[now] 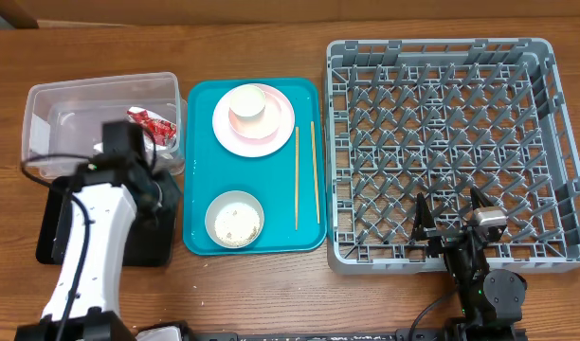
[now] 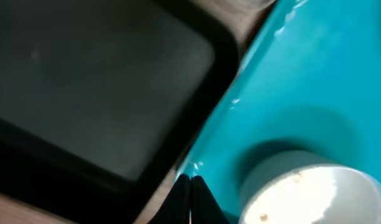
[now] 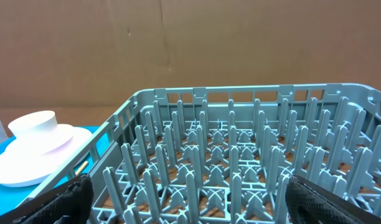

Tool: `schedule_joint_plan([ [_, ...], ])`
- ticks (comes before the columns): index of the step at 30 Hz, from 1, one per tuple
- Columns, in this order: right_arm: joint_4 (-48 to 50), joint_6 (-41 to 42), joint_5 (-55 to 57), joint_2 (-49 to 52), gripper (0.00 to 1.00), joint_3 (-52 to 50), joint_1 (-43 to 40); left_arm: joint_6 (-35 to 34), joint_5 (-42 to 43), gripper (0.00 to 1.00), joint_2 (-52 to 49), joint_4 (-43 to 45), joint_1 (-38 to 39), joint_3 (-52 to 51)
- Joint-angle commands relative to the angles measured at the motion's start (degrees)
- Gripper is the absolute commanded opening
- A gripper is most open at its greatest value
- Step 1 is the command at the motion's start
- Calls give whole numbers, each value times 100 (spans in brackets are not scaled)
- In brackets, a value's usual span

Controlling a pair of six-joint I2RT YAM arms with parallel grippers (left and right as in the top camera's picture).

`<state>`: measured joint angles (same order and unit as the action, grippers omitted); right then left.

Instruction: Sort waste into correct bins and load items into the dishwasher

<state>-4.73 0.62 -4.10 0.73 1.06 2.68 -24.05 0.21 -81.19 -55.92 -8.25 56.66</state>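
My left gripper is shut with nothing in it, its tips over the gap between the black bin tray and the teal tray. Overhead, the left gripper hides part of the black tray. Behind it, the clear tub holds a red wrapper. A white bowl with rice grains sits near the teal tray's front. Further back, a pink plate carries a pale upturned bowl. Two chopsticks lie beside them. My right gripper stands open over the front of the grey dish rack.
In the right wrist view the rack's pegs fill the space between my wide-apart fingers, with the plate off to the left. A brown wall stands behind the table. Bare wood runs along the table's front edge.
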Motion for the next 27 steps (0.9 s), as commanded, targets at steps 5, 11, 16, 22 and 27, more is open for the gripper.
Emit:
schedule_joint_plan([
  [5, 28, -24, 0, -50, 100, -61, 20, -190, -61, 4, -9, 1257, 11, -1198],
  [11, 28, -24, 0, -50, 100, -61, 20, -186, 13, 4, -9, 1919, 11, -1655],
  [16, 28, -24, 0, -50, 100, -61, 20, -120, 411, 4, -7, 2118, 11, -1631],
  [22, 28, -24, -2, -50, 100, -61, 20, 59, 780, 4, 0, 2127, 11, -1405],
  [27, 28, -24, -2, -50, 100, -61, 20, 380, 774, 5, 0, 1606, 11, -892],
])
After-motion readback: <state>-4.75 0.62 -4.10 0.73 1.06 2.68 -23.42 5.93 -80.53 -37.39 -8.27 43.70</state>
